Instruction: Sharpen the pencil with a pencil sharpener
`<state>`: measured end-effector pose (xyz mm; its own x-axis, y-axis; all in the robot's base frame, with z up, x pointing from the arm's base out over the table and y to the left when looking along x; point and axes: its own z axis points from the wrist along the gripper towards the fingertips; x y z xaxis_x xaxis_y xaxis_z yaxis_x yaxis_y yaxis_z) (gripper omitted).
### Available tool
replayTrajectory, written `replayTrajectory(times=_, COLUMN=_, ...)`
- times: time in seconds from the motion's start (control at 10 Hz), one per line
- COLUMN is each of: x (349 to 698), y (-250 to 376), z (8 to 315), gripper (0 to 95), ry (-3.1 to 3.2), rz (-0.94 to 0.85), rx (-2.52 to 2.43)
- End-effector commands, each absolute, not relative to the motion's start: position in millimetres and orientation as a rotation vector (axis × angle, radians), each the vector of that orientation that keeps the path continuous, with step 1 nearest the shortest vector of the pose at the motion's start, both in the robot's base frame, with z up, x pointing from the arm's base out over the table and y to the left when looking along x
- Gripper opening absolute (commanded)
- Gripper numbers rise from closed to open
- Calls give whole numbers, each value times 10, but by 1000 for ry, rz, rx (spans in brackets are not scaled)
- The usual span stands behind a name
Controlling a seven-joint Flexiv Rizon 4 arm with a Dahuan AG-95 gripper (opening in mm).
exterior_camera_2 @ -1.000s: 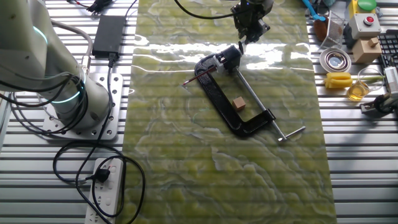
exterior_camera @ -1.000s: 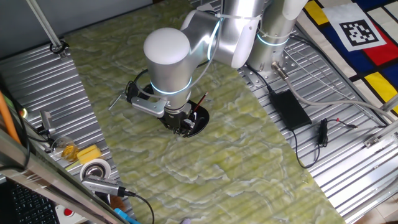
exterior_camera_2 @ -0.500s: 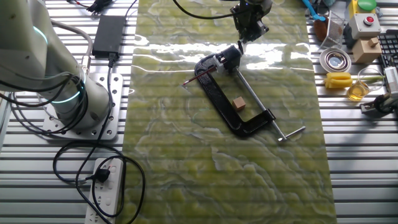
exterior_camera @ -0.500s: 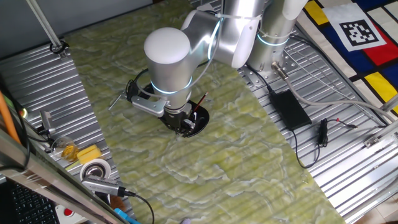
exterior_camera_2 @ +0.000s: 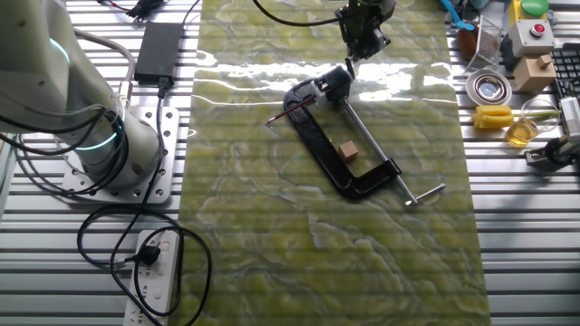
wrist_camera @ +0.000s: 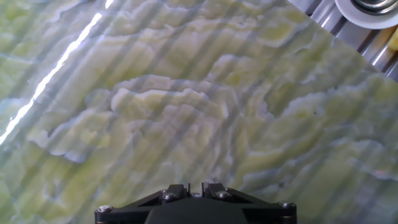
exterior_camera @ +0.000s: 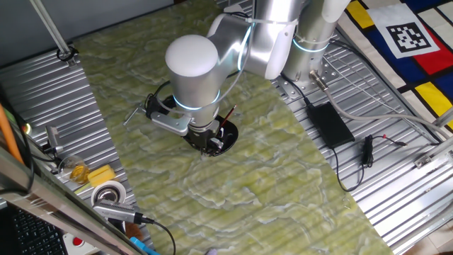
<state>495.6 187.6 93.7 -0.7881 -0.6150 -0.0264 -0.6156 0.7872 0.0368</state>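
We find the end effector (exterior_camera_2: pixel 361 50) clenched, its fingers (wrist_camera: pixel 176 190) together with nothing between them; it hangs over the far end of the black clamp (exterior_camera_2: pixel 337 154); the pencil (exterior_camera_2: pixel 288 112) sticks out to the left from the sharpener at the clamp's far end.

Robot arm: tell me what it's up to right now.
The gripper hovers over the green mat, just past one end of the black clamp. Its fingers look shut with nothing between them, and the hand view shows mostly mat. The pencil sticks out of the clamp's far end, untouched. No sharpening is under way yet.
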Motion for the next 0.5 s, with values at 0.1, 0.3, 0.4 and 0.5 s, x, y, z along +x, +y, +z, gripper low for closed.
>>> replayTrajectory(times=0.1, x=4956, y=1892, z=915, gripper=0, ry=2955, rz=69, rx=-1015)
replayTrajectory(times=0.3, x=4935, y=1927, z=880, gripper=0, ry=2956, rz=70, rx=-1007)
replayTrajectory(times=0.4, x=4934, y=1955, z=864, gripper=0, ry=2958, rz=71, rx=-1004)
replayTrajectory(times=0.5, x=4934, y=1983, z=847, gripper=0, ry=2960, rz=67, rx=-1000)
